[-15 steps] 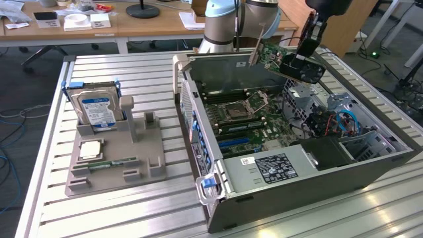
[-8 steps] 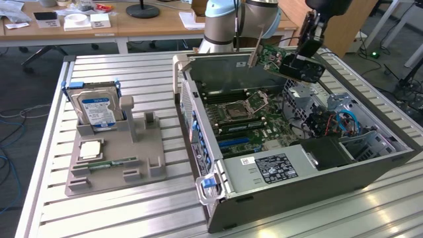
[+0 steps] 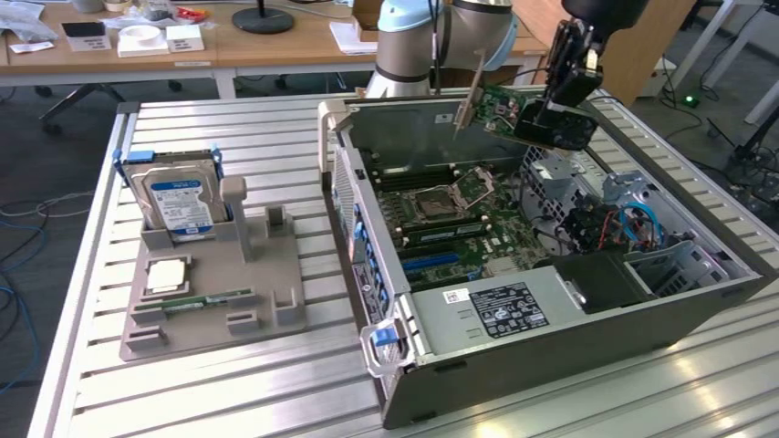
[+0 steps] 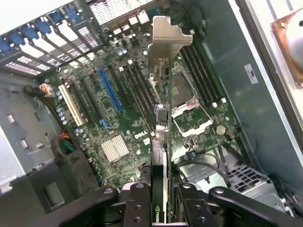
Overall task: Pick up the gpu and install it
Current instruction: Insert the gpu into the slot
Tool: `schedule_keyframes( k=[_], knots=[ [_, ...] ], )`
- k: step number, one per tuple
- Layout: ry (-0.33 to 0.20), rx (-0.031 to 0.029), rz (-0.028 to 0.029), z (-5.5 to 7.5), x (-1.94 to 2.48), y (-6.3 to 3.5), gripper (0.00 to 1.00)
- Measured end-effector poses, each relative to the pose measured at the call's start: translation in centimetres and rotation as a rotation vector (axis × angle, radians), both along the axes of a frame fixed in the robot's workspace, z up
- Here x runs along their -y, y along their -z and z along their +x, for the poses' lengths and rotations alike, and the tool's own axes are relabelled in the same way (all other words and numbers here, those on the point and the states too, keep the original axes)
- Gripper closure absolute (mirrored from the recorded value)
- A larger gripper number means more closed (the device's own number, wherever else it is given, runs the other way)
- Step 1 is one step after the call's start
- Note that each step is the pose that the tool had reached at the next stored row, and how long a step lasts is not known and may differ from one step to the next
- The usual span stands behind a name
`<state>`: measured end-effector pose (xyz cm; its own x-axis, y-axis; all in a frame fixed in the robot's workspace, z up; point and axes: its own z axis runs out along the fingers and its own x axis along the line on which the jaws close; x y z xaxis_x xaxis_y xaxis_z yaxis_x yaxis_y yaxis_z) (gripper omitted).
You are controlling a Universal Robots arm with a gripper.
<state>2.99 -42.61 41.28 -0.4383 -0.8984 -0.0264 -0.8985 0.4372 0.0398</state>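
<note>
Above the case (image 3: 585, 338), the hand (image 3: 563, 96) pinches the gpu (image 3: 499, 105), long axis roughly along the blue slot (image 4: 110, 91), offset sideways.

A robotics lab in an office room: wooden desks (image 3: 262, 47) behind, loose cables (image 3: 17, 228) on the floor (image 3: 49, 160), robot arm (image 3: 408, 41) over a slatted tabletop (image 3: 207, 383)

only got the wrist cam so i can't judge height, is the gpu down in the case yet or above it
Observer: Above it; the gpu hangs over the inside of the open case, clear of the motherboard.
Operator: is it level
Observer: No, it slants in the gripper, silver bracket toward the exterior view's left.
Operator: anything parked outside the case
Observer: A hard drive stands upright in a grey holder.
</note>
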Motion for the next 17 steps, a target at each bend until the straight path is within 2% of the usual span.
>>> schedule_keyframes(
  k=[17],
  knots=[
    [-0.27, 0.0001, 0.0, 0.0, 0.0, 0.17, 0.74]
  ],
)
